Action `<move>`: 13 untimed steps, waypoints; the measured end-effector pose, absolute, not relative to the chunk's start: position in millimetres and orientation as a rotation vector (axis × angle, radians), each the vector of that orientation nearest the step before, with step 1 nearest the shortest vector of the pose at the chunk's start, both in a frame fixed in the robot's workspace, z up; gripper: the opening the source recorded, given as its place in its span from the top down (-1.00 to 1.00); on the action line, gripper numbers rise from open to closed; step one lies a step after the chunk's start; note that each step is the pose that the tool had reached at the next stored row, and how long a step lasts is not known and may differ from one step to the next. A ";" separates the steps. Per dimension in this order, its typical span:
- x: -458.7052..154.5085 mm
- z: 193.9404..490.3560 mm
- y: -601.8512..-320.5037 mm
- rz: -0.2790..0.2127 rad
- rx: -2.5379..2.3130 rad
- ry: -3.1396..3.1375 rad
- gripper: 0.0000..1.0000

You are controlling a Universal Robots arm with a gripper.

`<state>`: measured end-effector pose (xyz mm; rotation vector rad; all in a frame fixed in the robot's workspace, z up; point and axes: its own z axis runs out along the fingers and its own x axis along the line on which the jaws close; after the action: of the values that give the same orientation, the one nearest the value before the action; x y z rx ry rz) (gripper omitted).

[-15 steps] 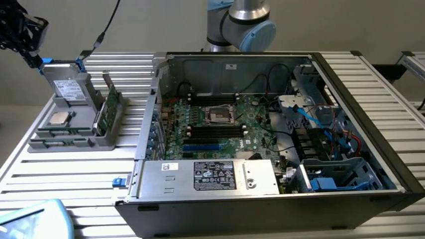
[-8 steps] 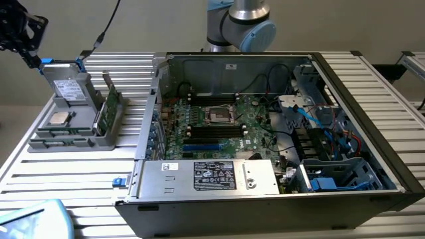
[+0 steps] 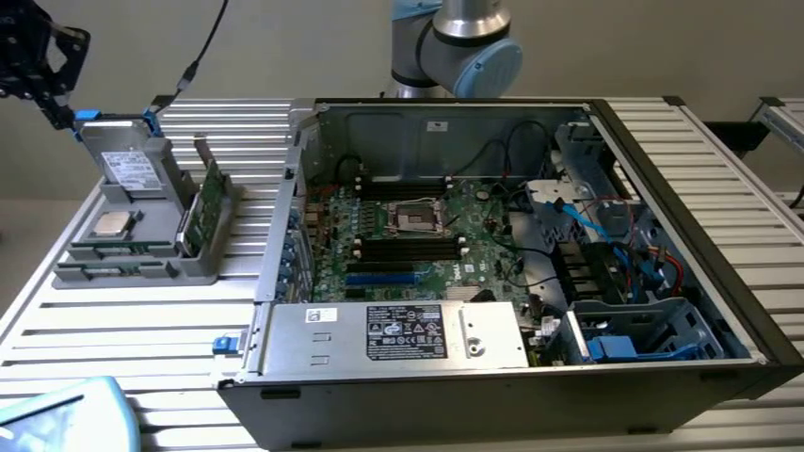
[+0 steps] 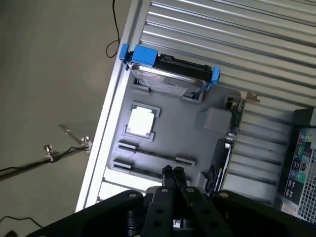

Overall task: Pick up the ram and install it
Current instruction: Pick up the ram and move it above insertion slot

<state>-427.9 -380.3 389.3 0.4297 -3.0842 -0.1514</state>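
**At the start: no pick, no install**

Hovering at the upper left of the exterior frame, above the gray tray [image 3: 188, 270], with gripper [image 4: 173, 173] fingers pressed together on nothing. Ram [image 3: 120, 250] lying untouched in its tray slot, just below the silver processor chip [image 3: 113, 223]. Dark memory slots [image 3: 409, 247] on the motherboard, mid-frame inside the open case, apparently bare. Grasp and seating both left to do.

Desk [image 3: 151, 339] is ribbed bare metal with a satin sheen. The parts holder [image 3: 132, 275] near its edge looks like matt grey plastic, and the processor chip [image 3: 113, 223] in it is shiny metal. Power supply [image 3: 301, 353] is dull sheet metal with a paper label. Claw [image 4: 173, 173] is matt black.
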 end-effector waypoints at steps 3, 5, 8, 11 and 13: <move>-427.9 389.2 -380.3 -0.151 0.512 -3.069 0.79; -427.9 389.2 -380.3 -0.151 0.568 -3.057 0.79; -427.9 389.1 -380.3 -0.150 0.650 -3.037 0.79; -427.9 389.1 -380.3 -0.148 0.733 -3.015 0.79; -427.8 389.0 -380.3 -0.147 0.786 -2.999 0.79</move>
<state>-427.8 -380.3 389.0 0.7864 -2.9994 -0.1473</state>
